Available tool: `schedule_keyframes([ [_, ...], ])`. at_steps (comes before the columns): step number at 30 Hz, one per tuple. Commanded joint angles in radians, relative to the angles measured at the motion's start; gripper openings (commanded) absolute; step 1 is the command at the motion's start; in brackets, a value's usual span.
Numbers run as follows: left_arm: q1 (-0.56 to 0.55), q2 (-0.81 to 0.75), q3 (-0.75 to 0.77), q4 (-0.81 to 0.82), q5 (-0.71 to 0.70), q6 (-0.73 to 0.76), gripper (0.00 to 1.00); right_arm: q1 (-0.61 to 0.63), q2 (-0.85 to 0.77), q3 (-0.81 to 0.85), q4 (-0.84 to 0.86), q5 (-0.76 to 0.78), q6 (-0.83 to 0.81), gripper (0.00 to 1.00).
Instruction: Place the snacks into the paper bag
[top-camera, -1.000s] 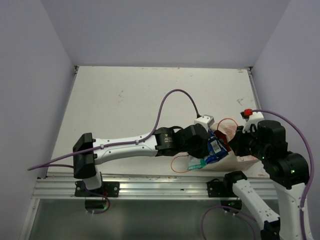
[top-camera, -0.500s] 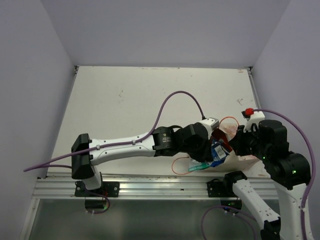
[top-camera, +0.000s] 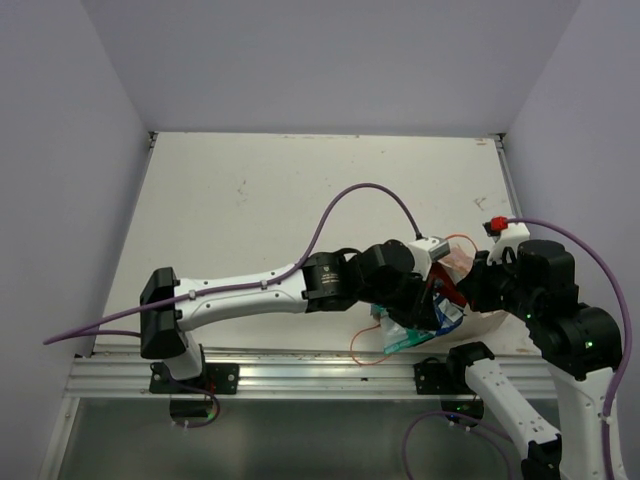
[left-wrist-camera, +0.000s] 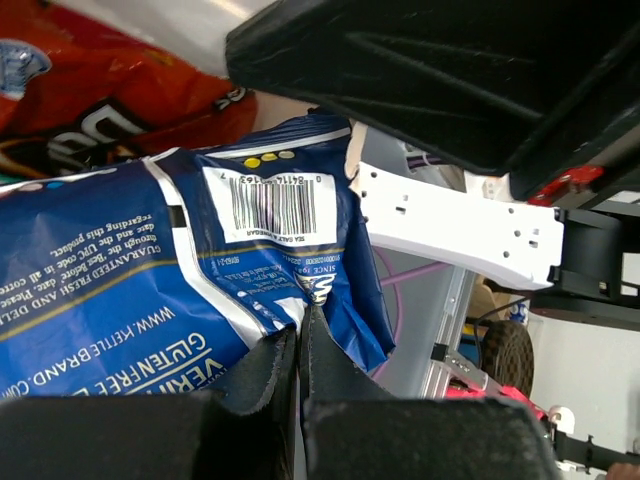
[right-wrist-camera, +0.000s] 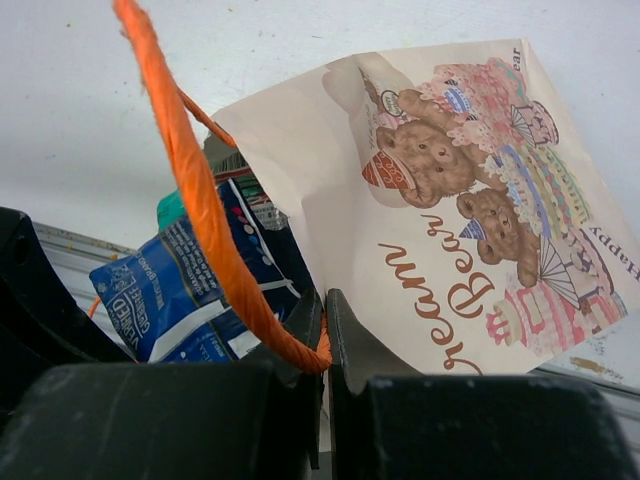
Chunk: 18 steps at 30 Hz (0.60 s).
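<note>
My left gripper (left-wrist-camera: 300, 335) is shut on the dark blue snack packet (left-wrist-camera: 180, 270) and holds it at the mouth of the paper bag (right-wrist-camera: 470, 230). The red-orange Doritos packet (left-wrist-camera: 110, 100) lies behind it inside the bag. My right gripper (right-wrist-camera: 325, 325) is shut on the bag's rim and its orange string handle (right-wrist-camera: 195, 190). In the top view the blue packet (top-camera: 447, 318) and a teal-and-white packet (top-camera: 400, 338) show at the bag (top-camera: 487, 322), between the left gripper (top-camera: 430, 300) and the right gripper (top-camera: 470, 290). The pink-and-white packet is hidden.
A second orange handle loop (top-camera: 362, 345) lies on the table's near edge beside the aluminium rail (top-camera: 300, 375). The white table (top-camera: 250, 210) reaches back to purple walls. Purple cables arch over both arms.
My left gripper has moved right, up and toward the table's near edge with the blue packet. The bag has shifted slightly; the right gripper has stayed put.
</note>
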Motion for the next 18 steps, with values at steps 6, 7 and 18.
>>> schedule_keyframes([
  [6,0.037,0.024,-0.037,0.182,0.018,0.088,0.00,0.000,-0.009,0.051,0.094,-0.051,0.013,0.00],
  [7,0.044,0.026,-0.042,0.176,-0.025,0.095,0.00,0.000,-0.009,0.051,0.092,-0.052,0.009,0.00],
  [18,0.095,0.157,0.074,0.133,-0.168,0.163,0.03,0.000,-0.017,0.045,0.087,-0.060,0.006,0.00],
])
